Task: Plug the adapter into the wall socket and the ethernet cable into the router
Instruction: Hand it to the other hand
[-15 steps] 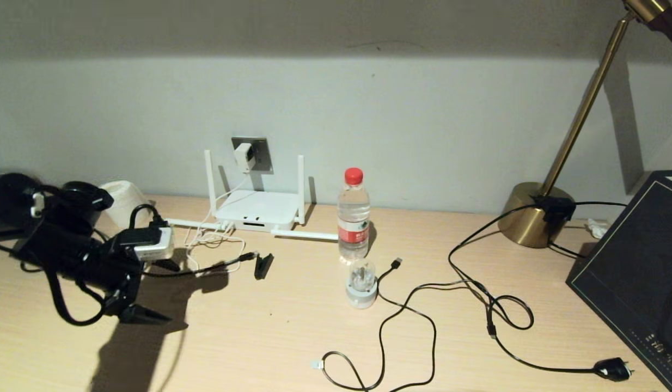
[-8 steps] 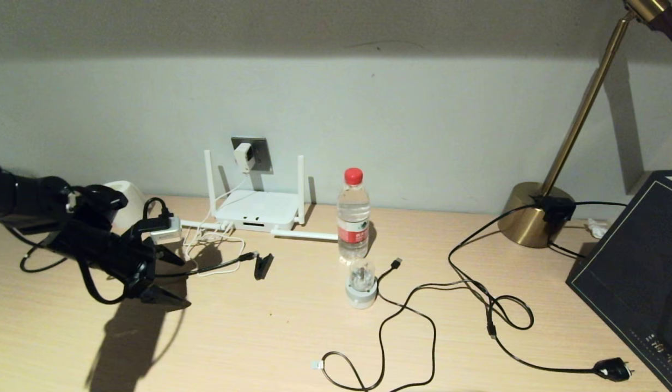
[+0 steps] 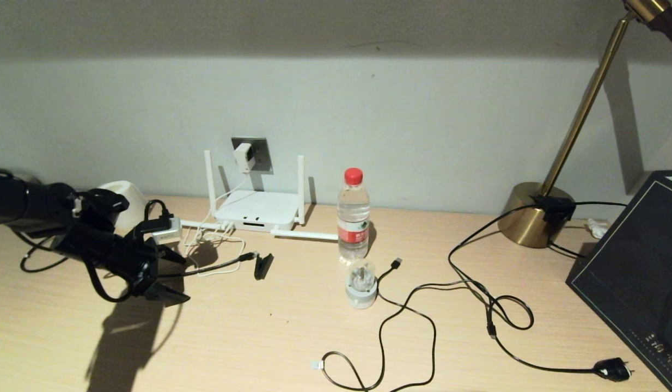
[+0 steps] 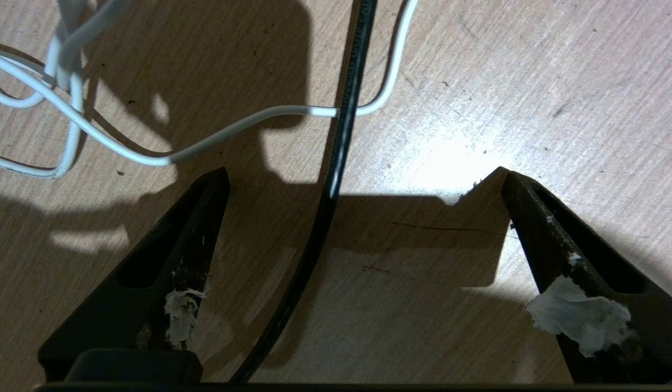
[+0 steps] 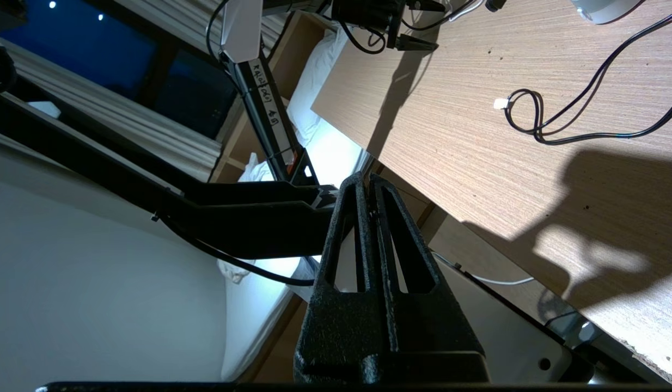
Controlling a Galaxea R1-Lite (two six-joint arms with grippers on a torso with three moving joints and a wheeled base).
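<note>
The adapter [image 3: 243,157] is already sitting in the wall socket [image 3: 258,154] above the router [image 3: 257,210]. The ethernet cable [image 4: 336,158] is being straddled by the left end effector [image 4: 363,179], spread wide, left of the router; closing on it seems next. The right end effector [image 5: 368,188] is being kept pressed together, off the bench [image 3: 292,337].

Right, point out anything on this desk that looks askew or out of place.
Two of the router's antennas lie flat on the desk while the two rear ones stand upright. The adapter sits tilted in the wall socket. Torn white scraps cling to the left gripper's fingers.
</note>
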